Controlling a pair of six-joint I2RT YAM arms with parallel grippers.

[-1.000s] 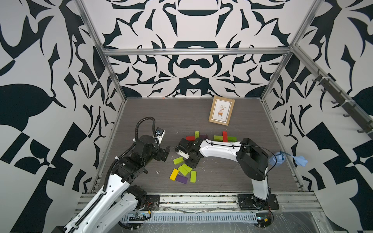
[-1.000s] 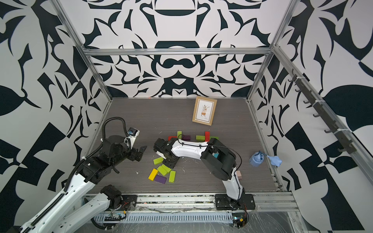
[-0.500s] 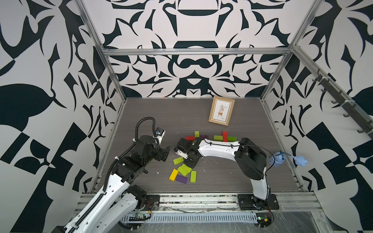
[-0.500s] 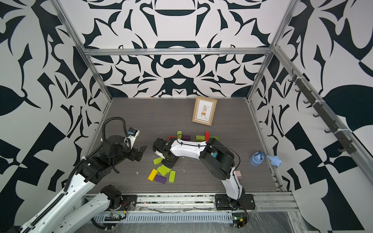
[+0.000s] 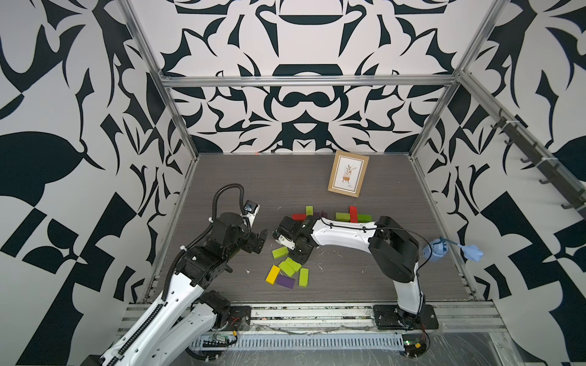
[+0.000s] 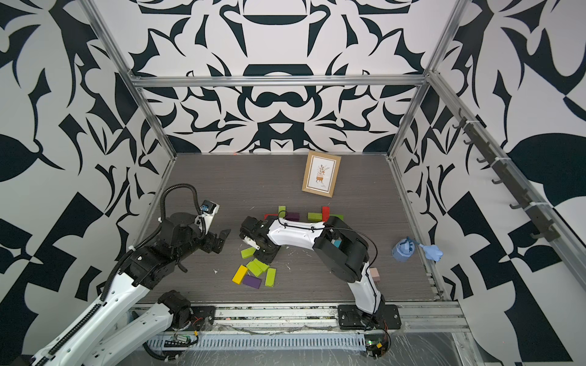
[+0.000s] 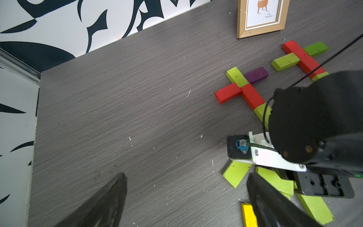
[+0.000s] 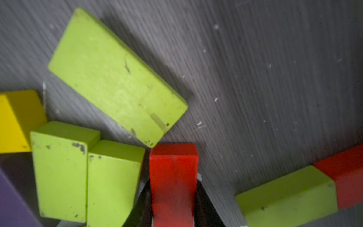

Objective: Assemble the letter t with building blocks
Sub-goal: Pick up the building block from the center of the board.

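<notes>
With two block t's (image 7: 243,88) laid at twelve o'clock of the loose pile (image 5: 289,266), we judge the nearer one still unfinished: our right tool (image 8: 173,204) pinches a red block (image 8: 173,163) at the pile's one o'clock edge, our left tool (image 7: 186,176) gapes empty.

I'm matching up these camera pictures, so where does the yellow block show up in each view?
In a top view: yellow block, just left of the purple block.
In a top view: yellow block, same spot.
Left wrist: yellow block, cut off by the picture's edge.
Right wrist: yellow block, beside a pair of lime green blocks.
Shared landmark: the lone flat lime green block.
</notes>
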